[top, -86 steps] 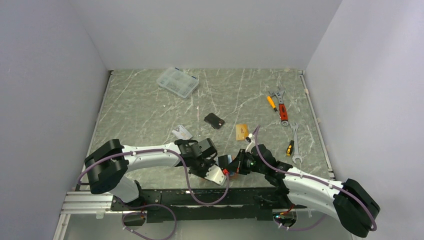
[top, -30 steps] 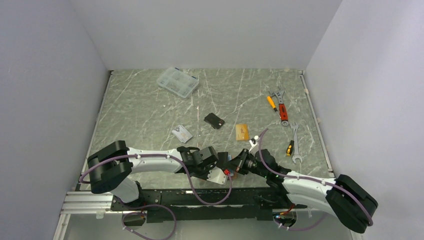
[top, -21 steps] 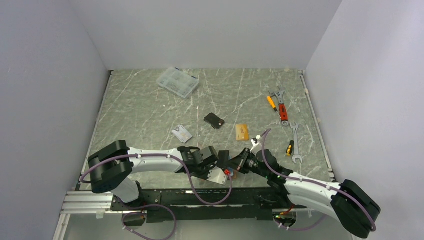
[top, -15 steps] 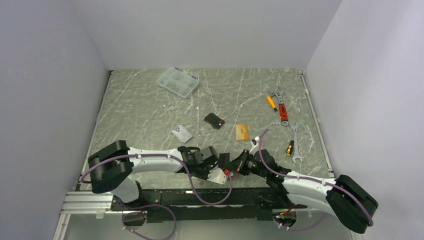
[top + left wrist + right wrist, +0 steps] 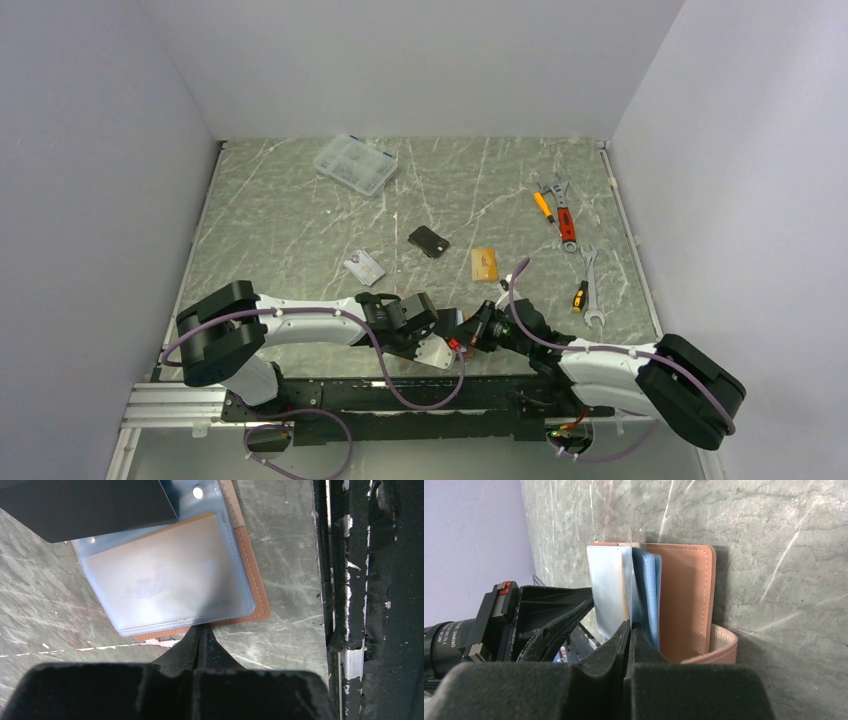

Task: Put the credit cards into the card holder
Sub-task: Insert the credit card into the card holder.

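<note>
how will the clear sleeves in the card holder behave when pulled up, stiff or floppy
Likely springy rather than limp: the clear sleeve next to the black card pinched by the right fingers keeps its shape. Its glossy surface probably slips easily. The card holder looks light and may lift along.

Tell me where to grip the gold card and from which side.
Probably from straight above, with the jaws across the two long edges of the gold card, which run roughly near to far. It lies flat and thin on the table with nothing touching it, so only its edges offer a hold.
</note>
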### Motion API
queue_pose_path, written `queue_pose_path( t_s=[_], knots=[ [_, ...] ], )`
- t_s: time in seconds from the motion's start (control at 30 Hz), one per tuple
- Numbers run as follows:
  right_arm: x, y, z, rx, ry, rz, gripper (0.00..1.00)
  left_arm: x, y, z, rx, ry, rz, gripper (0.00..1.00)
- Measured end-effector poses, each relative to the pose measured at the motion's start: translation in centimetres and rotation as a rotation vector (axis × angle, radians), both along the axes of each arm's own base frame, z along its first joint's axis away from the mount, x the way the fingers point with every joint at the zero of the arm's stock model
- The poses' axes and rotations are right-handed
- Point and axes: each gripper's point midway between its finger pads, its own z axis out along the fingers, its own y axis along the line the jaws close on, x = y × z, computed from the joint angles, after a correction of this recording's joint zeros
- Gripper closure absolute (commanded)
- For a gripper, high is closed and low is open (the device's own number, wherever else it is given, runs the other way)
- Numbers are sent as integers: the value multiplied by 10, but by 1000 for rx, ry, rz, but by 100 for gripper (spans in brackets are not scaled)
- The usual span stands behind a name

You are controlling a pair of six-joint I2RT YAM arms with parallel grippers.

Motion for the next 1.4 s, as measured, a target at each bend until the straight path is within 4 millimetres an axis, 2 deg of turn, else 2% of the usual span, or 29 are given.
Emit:
queue_pose_path(
  t_s=[0.37, 1.2, 1.4],
  knots=[
    [0, 6, 3, 27, 2, 5, 100, 0, 0, 0, 0, -1, 0, 100],
    [-19, 6, 1, 31, 74, 56, 100, 0, 0, 0, 2, -6, -2, 100],
    [-22, 6, -8, 9, 102, 64, 100, 0, 0, 0, 3, -7, -2, 100]
  ],
)
